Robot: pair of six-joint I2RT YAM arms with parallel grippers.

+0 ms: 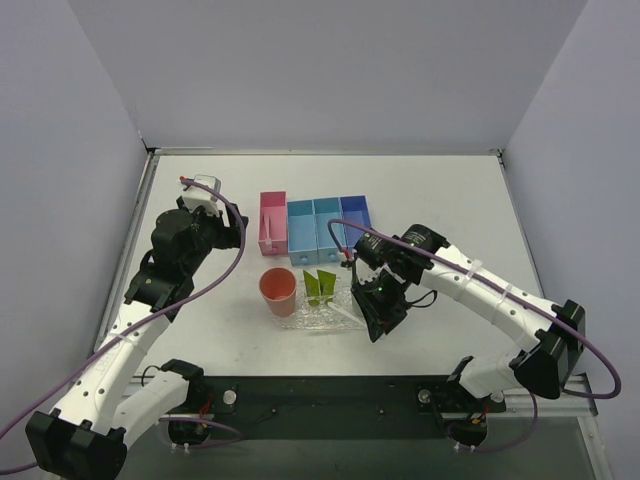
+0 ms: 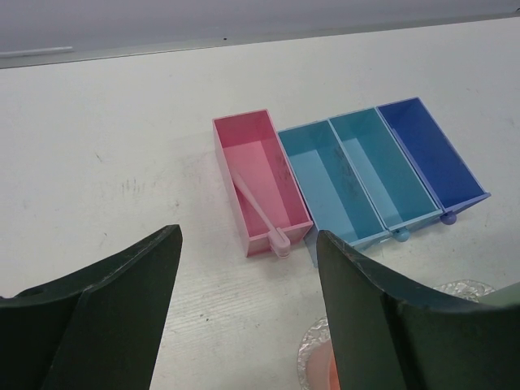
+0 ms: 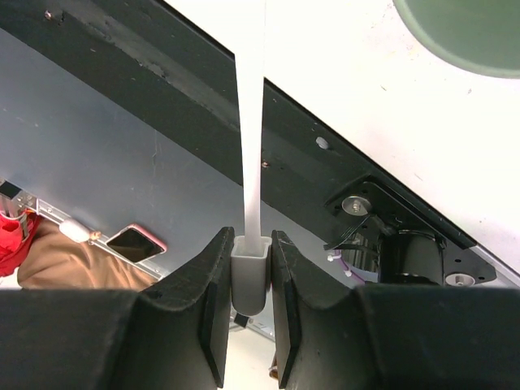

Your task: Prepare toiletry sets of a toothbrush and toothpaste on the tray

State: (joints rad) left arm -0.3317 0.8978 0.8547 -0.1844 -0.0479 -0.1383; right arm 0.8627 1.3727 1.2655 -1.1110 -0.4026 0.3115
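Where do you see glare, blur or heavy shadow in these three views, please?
Top external: evenly lit and sharp, soft shadows only. Left wrist: the bins are crisp, the open left gripper dark and soft-edged. Right wrist: the toothbrush in the right gripper is washed out nearly white, like the bright table.

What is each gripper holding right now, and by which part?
The right gripper clamps a toothbrush by its thicker end; the left gripper is open and holds nothing.

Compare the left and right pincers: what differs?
Left pincer stands open and empty; right pincer is shut on a toothbrush. Left pincer hangs over the table, facing the row of bins; right pincer sits at the tray's right edge. Both have dark fingers.
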